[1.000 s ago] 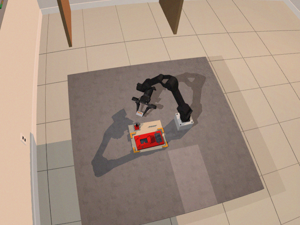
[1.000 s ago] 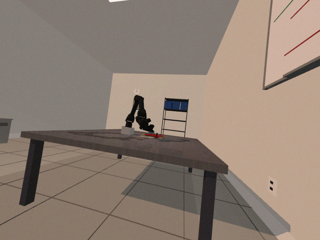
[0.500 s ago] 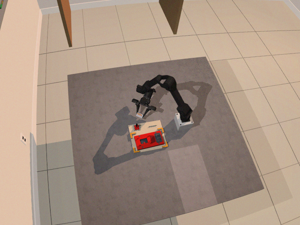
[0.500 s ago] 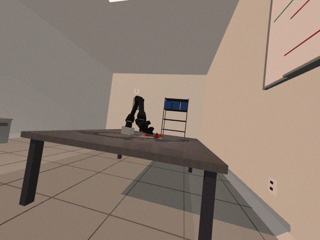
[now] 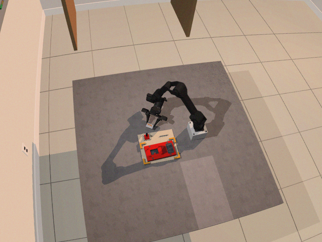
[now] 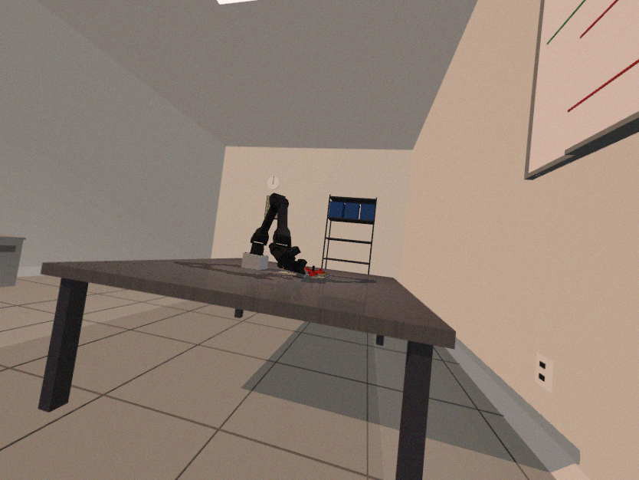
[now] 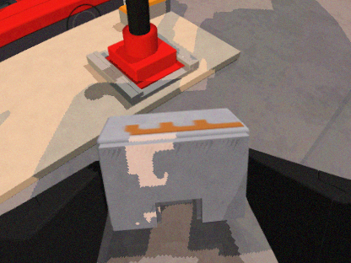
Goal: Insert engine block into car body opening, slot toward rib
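My gripper is shut on the grey engine block, which has an orange pattern on its top face. The block's slot is at its lower edge in the wrist view. The block hangs just off the cream board, near the red piece with the black post. The red car body lies on the board. Its dark opening is out of the wrist view; the rib is too small to make out in the top view.
The red piece with a black post stands in a grey frame on the board, between block and car body. A thin grey piece lies beside it. Orange corner brackets surround the car body. The arm's white base stands nearby.
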Controlling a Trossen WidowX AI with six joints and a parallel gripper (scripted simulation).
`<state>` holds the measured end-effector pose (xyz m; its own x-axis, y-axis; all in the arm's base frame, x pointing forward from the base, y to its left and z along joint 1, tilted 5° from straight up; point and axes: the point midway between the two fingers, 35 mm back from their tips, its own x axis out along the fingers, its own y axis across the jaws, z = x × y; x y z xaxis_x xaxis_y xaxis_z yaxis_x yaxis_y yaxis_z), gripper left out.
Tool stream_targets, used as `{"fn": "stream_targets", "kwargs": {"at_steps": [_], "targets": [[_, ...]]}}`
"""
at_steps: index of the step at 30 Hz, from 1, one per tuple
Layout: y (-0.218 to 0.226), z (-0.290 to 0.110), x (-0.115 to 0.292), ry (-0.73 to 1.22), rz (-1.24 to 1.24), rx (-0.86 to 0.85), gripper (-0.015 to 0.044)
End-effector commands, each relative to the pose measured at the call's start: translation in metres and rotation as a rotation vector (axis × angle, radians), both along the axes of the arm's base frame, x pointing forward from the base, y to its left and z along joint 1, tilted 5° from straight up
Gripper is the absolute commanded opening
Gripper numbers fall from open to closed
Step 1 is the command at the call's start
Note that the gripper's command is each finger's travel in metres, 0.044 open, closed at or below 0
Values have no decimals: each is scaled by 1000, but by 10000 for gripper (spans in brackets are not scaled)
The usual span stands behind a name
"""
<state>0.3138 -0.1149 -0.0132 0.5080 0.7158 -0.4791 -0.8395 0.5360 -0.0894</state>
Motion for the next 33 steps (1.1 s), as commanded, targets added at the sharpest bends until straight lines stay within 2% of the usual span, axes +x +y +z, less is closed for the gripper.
{"fn": "stream_targets", "kwargs": {"at_steps": [1, 33], "targets": [[1, -9, 0, 7, -2, 7, 0], [1, -5, 2, 7, -2, 7, 0]]}}
